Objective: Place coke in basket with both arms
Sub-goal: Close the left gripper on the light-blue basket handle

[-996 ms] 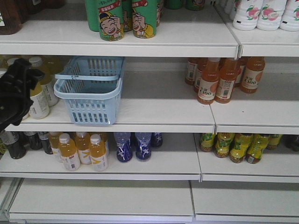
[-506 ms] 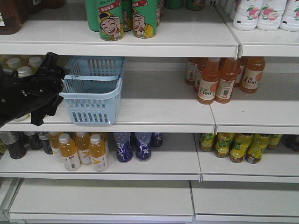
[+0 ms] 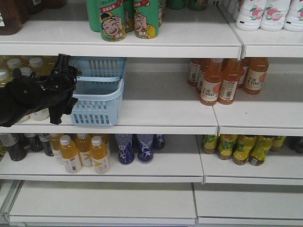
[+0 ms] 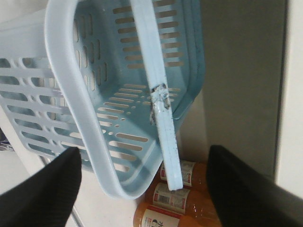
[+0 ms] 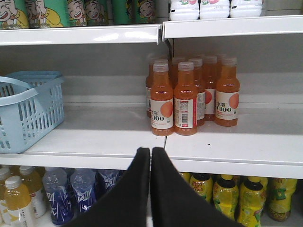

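Left pincer (image 4: 142, 158) wide, basket (image 4: 59, 85) handle (image 4: 158, 118) between its fingers, ungripped. Right pincer (image 5: 150, 158) pressed shut, empty. I see no coke anywhere; I judge task barely started.

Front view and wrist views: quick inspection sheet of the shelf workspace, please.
Surface: white shelf, level.
Job's things: basket at the left end of the middle shelf; coke not seen in any view.
Clutter: orange juice bottles to its right; green cans above.
Grippers: left gripper open, handle lined up between its fingers; right gripper shut, empty.
Cables: nothing seen.
Surroundings: yellow bottles on the shelf below.
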`<state>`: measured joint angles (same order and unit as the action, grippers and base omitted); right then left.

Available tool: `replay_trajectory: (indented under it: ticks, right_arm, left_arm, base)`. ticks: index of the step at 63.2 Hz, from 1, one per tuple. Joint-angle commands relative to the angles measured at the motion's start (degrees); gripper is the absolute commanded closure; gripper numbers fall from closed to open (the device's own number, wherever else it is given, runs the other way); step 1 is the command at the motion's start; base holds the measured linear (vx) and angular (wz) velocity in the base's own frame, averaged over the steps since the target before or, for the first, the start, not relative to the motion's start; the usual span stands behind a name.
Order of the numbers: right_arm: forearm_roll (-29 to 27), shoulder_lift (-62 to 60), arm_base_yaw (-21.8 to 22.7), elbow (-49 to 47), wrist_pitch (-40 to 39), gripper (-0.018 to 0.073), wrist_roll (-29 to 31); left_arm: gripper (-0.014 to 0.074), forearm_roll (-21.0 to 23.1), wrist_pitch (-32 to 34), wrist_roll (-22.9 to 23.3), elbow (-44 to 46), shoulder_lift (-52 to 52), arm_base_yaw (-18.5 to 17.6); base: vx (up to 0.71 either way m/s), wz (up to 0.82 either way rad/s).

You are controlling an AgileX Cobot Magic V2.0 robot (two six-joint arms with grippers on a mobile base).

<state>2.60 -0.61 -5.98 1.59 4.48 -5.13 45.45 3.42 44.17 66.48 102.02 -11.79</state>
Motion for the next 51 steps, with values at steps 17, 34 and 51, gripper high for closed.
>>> replay_trajectory:
  ticks: [17,34,51]
  right_arm:
    - [0.21,-1.02,0.15,0.65,-4.48,0.0569,0.29]
    - [0.21,-1.02,0.15,0.65,-4.48,0.0569,0.29]
    - [0.21,-1.02,0.15,0.65,-4.48,0.0569,0.29]
  left_arm:
    - [0.0076,0.24,2.5,1.59,6.37,1.04,-0.29]
    - [0.0076,0.24,4.49,2.13,7.23,2.97,-0.29]
    - [0.0076,0.24,6.9,2.13,7.23,3.8,-0.29]
  base:
    - [0.0,0.0]
    - [0.0,0.0]
    - [0.0,0.0]
